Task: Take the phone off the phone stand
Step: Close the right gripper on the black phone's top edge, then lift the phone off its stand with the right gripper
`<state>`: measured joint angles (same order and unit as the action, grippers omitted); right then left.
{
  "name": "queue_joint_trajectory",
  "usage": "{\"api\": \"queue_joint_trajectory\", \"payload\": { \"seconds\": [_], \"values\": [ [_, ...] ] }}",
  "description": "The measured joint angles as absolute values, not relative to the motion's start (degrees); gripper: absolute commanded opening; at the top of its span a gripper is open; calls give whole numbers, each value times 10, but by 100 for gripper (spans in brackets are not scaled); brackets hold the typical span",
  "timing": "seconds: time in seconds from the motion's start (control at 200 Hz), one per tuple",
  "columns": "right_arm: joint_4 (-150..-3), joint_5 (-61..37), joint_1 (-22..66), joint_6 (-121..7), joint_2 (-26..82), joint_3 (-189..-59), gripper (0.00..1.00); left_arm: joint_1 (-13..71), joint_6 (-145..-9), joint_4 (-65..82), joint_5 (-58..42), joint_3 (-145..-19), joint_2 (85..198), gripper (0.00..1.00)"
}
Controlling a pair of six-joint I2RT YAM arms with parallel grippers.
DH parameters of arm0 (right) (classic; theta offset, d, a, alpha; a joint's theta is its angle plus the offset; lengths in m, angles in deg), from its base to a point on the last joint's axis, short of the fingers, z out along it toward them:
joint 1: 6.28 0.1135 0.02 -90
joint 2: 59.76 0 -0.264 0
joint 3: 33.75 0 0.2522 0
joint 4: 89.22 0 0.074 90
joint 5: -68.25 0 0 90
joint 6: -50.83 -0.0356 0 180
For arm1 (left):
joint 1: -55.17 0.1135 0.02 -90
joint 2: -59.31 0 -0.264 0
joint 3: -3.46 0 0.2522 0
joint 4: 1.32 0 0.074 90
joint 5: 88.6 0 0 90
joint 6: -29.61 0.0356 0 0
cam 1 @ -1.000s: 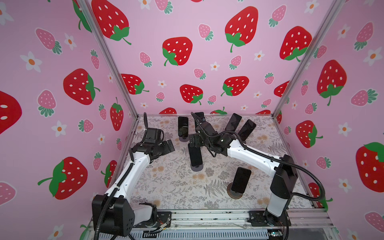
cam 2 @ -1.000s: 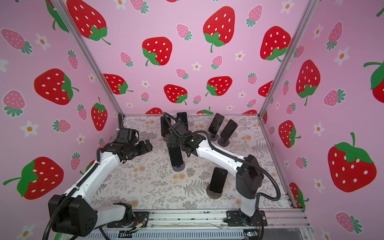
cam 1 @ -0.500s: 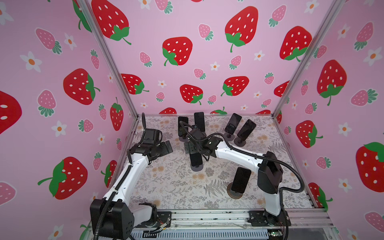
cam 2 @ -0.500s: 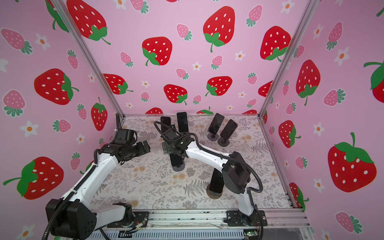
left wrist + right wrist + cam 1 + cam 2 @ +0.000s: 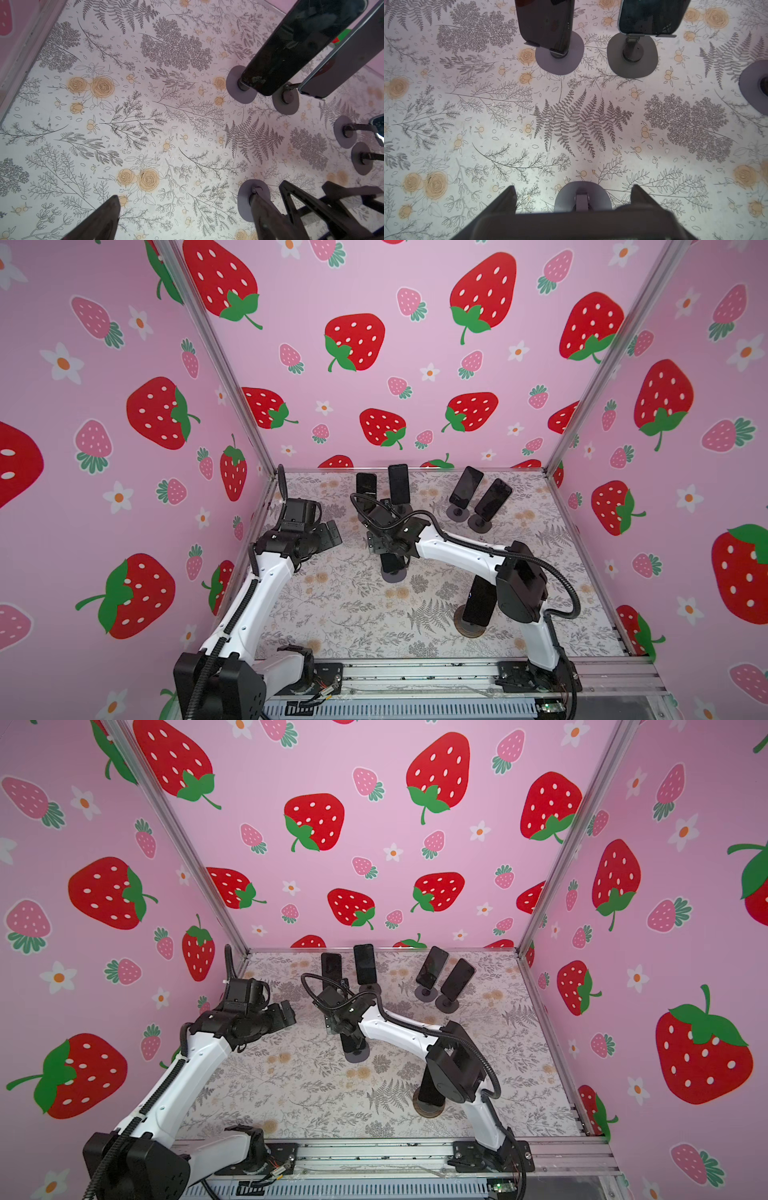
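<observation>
**Right gripper straddles the middle phone; left gripper hangs open**

In both top views the right gripper (image 5: 379,541) reaches across to the middle of the flowered table (image 5: 332,614) and sits over the top of the phone (image 5: 392,562). The phone leans in its stand (image 5: 392,576), whose round base rests flat on the table.

In the right wrist view the phone's top edge (image 5: 571,226) shows as a dark blurred band. The gripper's two fingers (image 5: 508,195) stand on either side of it, with the stand's base and hinge in view beyond. Whether the pads actually press on the phone's sides I cannot tell (the near edge is too blurred).

The left gripper (image 5: 330,533) hangs above the table near the left wall. Its jaws are spread wide with nothing between them, well apart from the middle stand.

Four other phones (image 5: 399,483) stand on their own stands along the back. A fifth (image 5: 480,601) stands at the front beside the right arm's elbow.
</observation>
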<state>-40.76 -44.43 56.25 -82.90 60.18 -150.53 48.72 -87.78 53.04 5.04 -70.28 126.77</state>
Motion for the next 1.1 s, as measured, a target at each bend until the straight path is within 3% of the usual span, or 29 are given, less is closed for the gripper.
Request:
{"api": "queue_joint_trajectory", "payload": {
  "seconds": [0.135,0.42,1.101],
  "values": [
    [-404,-454,562,-840,602,-1505,79,487,-879,530,55,-703,1265,100],
    [-402,-454,562,-843,602,-1505,73,487,-885,535,72,-703,1265,100],
    [-411,-481,566,-822,564,-1485,71,488,-932,511,73,-702,1220,100]
  ]
}}
